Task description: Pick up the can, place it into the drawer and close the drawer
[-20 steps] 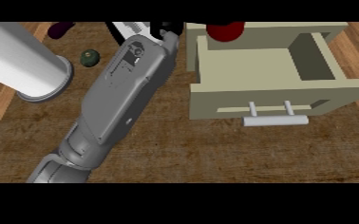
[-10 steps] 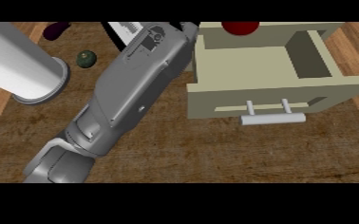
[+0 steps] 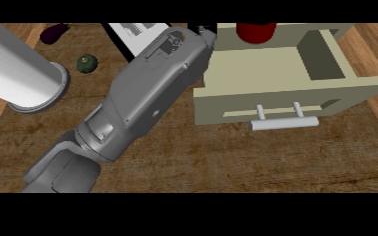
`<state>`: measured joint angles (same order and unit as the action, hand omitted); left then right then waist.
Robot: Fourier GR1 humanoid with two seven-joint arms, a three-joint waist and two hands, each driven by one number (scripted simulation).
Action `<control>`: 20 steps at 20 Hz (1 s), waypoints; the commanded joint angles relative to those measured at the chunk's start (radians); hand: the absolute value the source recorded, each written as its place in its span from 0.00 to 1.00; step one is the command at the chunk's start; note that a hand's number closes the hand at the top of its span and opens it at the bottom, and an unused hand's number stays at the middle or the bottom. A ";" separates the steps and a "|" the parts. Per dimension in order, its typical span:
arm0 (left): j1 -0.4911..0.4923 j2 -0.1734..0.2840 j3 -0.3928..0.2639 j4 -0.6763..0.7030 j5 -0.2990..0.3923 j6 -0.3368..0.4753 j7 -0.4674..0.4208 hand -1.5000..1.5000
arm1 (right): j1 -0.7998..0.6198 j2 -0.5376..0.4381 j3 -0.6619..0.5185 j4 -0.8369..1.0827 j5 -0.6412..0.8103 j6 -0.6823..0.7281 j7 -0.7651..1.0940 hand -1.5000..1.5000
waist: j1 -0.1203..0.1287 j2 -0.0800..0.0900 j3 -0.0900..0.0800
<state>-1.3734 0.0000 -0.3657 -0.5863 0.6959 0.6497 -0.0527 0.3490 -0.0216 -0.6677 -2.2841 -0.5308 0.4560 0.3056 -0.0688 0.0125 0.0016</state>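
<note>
Looking down from the head cam. My arm crosses the counter diagonally from lower left to the drawer's top left corner. Which arm it is, I can't say for sure. Its hand is cut off at the top edge, so I can't tell the fingers' state. The can, red, shows at the drawer's far edge, top partly cropped; whether it's resting inside or held above, unclear. Drawer is pulled open, handle facing me. Judging progress: can is at or in the drawer, release unconfirmed, closing not yet done. Left: white cylinder, green item, purple item.
</note>
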 commanded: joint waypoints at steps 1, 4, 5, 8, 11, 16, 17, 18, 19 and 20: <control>-0.023 0.000 -0.045 0.056 0.058 0.003 -0.015 1.00 | -0.049 -0.046 -0.002 -0.027 -0.027 -0.065 0.075 0.00 | 0.001 0.001 -0.001; -0.019 0.000 -0.081 0.086 0.088 0.010 -0.014 1.00 | -0.014 -0.005 0.001 -0.018 -0.006 -0.020 0.029 0.00 | 0.000 0.001 0.000; 0.012 0.000 -0.110 0.075 0.094 0.029 -0.046 1.00 | 0.040 0.020 0.013 -0.059 -0.013 -0.010 0.016 0.00 | -0.012 0.000 0.000; 0.016 0.000 -0.180 0.047 0.138 0.054 -0.039 1.00 | 0.008 -0.029 -0.006 -0.025 -0.048 -0.003 0.054 0.00 | -0.020 0.001 0.000; -0.035 0.000 -0.180 0.130 0.138 0.071 -0.049 0.00 | -0.025 -0.010 0.016 -0.024 -0.011 -0.014 0.037 0.00 | -0.025 0.009 0.001; -0.030 0.000 -0.247 0.073 0.203 0.178 -0.023 0.00 | -0.028 0.020 0.079 -0.046 0.070 -0.050 0.039 0.00 | -0.022 0.006 0.001; -0.025 0.000 -0.221 0.143 0.197 0.106 -0.046 0.00 | -0.007 0.003 0.009 -0.003 -0.008 0.002 0.015 0.00 | -0.025 0.007 0.001; 0.004 0.000 -0.235 0.114 0.210 0.133 -0.078 0.00 | -0.004 0.014 0.036 -0.091 0.015 -0.029 0.058 0.00 | -0.028 0.007 0.000; -0.026 0.000 -0.226 0.128 0.220 0.138 -0.065 0.00 | -0.016 -0.009 0.015 -0.033 0.004 -0.010 0.035 0.00 | -0.024 0.007 0.000; 0.006 0.000 -0.269 0.085 0.220 0.174 -0.074 0.00 | -0.033 0.021 0.050 -0.072 0.044 -0.056 0.066 0.00 | -0.012 0.004 0.000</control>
<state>-1.3865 0.0000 -0.5924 -0.4808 0.8917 0.7828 -0.1077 0.3296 -0.0184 -0.6404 -2.3202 -0.5193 0.4308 0.3455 -0.0898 0.0181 0.0019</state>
